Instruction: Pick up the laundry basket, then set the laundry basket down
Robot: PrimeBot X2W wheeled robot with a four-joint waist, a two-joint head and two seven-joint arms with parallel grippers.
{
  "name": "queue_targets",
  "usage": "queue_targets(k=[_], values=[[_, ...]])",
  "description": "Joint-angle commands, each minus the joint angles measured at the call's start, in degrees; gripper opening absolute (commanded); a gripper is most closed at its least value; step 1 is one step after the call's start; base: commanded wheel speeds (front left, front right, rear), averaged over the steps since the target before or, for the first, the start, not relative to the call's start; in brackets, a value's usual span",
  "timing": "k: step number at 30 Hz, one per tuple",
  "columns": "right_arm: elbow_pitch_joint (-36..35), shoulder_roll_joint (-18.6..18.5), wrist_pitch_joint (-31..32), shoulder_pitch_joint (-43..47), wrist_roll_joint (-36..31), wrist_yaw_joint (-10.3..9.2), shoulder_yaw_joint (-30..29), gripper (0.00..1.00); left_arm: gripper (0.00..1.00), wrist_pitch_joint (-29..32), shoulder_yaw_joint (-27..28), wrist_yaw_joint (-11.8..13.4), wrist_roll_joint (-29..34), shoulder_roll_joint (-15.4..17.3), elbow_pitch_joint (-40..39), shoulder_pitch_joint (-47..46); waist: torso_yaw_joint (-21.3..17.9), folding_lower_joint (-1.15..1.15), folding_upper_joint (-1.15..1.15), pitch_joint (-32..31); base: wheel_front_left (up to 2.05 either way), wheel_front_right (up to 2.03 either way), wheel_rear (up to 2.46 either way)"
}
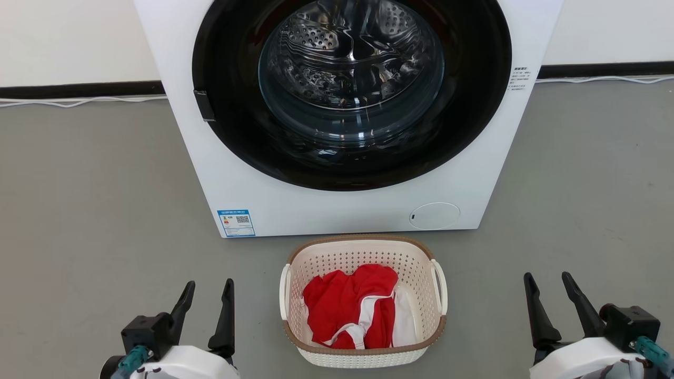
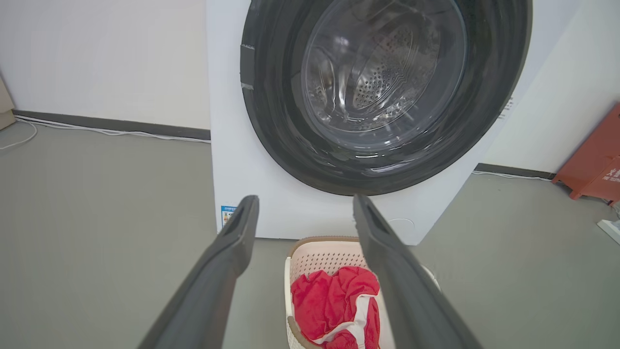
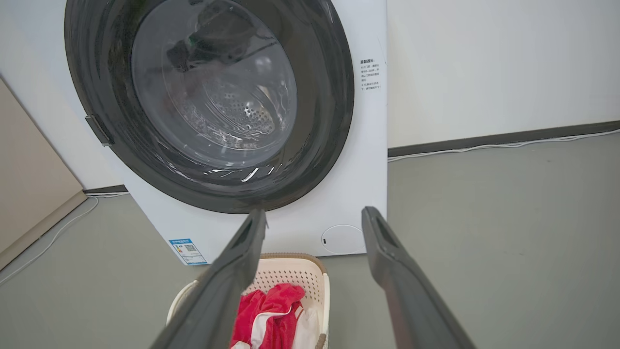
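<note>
A plain grey floor (image 1: 95,210) runs back to a white wall (image 1: 68,37) with a dark skirting strip (image 1: 79,89) and a pale cable (image 1: 79,101) lying along its foot. In the head view a white front-loading washing machine (image 1: 337,210) stands at 12 o'clock, its round dark-framed door (image 1: 353,89) shut over the steel drum and a blue label (image 1: 236,222) at its lower corner. The left wrist view shows a red object (image 2: 593,167) against the wall off at 3 o'clock.

The laundry basket (image 1: 358,256) sits upright on the floor at 6 o'clock of the machine, just beside its front, mouth open upward. Its loop handles lie at 9 and 3 o'clock, and its brown rim looks a little wider that way than from 12 to 6, so the long axis seems to run 9 to 3; foreshortening makes this uncertain. A crumpled red and white garment (image 1: 350,305) lies inside.

The left gripper (image 1: 209,284) at 8 o'clock of the basket and the right gripper (image 1: 547,276) at 4 o'clock hang well apart from it, fingers spread wide, holding nothing.
</note>
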Motion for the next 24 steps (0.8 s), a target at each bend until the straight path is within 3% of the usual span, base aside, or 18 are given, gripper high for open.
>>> queue_targets(k=[1,16,24], values=[[-1.2,-1.1,-1.1,-2.8,-1.7,0.37,1.1,1.00,1.00,-0.9,1.3,0.5,1.7,0.6,-1.2,-2.1,0.0,0.00,0.00,0.0,0.00,0.00,0.00],[0.9,-1.4,-3.5,-3.1,-10.5,0.42,0.1,1.00,1.00,-3.3,1.2,0.7,11.4,0.7,0.7,-2.2,0.1,0.00,0.00,-0.1,0.00,0.00,0.00],[1.7,-1.1,-3.5,-3.0,-9.9,0.42,-0.4,1.00,1.00,-3.3,1.4,1.1,10.0,0.7,2.2,-2.3,0.0,0.00,0.00,-0.1,0.00,0.00,0.00]])
